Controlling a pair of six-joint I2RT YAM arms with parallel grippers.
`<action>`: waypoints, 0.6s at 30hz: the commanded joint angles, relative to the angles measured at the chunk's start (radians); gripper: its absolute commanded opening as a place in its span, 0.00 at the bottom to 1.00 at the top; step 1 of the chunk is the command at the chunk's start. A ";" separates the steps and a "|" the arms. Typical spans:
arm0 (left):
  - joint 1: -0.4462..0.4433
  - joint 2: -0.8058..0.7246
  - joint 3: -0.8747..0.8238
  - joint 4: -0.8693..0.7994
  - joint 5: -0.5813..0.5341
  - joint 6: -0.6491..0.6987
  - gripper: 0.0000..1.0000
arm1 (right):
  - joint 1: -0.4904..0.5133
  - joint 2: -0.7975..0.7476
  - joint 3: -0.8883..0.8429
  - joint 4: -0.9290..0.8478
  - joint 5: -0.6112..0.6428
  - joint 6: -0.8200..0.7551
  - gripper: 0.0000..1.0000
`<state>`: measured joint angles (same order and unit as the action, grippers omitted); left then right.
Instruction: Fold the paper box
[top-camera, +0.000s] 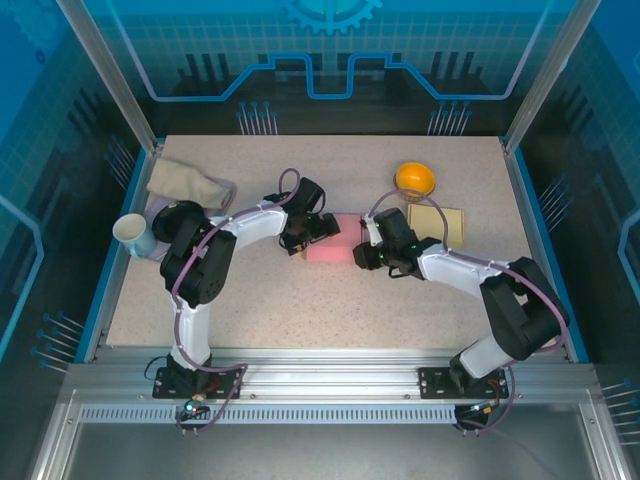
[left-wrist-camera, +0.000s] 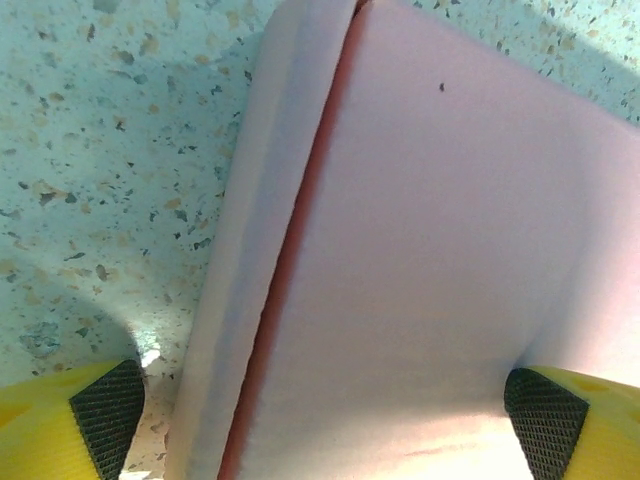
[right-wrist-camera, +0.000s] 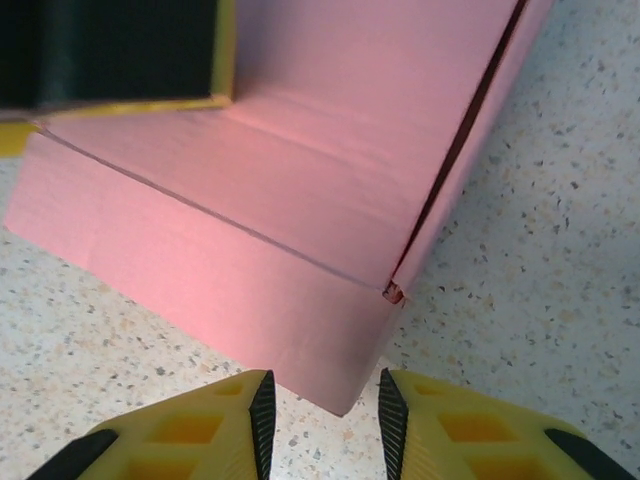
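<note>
Jaws of the left gripper (left-wrist-camera: 325, 425) stand wide, straddling the left end of the pink paper box (top-camera: 332, 250), which lies mid-table between the arms, apparently to steady it. At its right end, the right gripper (right-wrist-camera: 325, 415) shows only a slim gap, gripping nothing. It is poised at a box corner, probably to press the side seam closed.

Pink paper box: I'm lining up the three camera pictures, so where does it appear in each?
Top external: pink paper box near the picture's centre.
Left wrist: box across centre and right.
Right wrist: box upper left and centre, corner pointing down.
Shared landmark: speckled tabletop.
</note>
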<state>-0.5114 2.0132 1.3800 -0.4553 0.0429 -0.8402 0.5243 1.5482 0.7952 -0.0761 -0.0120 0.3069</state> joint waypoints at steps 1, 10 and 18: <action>-0.009 0.093 -0.042 -0.158 -0.025 -0.018 0.96 | 0.003 0.050 0.022 -0.026 -0.019 -0.006 0.35; -0.020 0.064 -0.019 -0.181 0.008 -0.104 0.96 | -0.003 0.132 0.046 -0.026 -0.035 -0.003 0.35; -0.022 0.067 -0.027 -0.197 -0.015 -0.163 0.93 | -0.004 0.140 0.048 -0.019 -0.036 -0.012 0.35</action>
<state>-0.5163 2.0132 1.3937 -0.4889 0.0643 -0.9699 0.5228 1.6733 0.8207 -0.0864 -0.0372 0.3065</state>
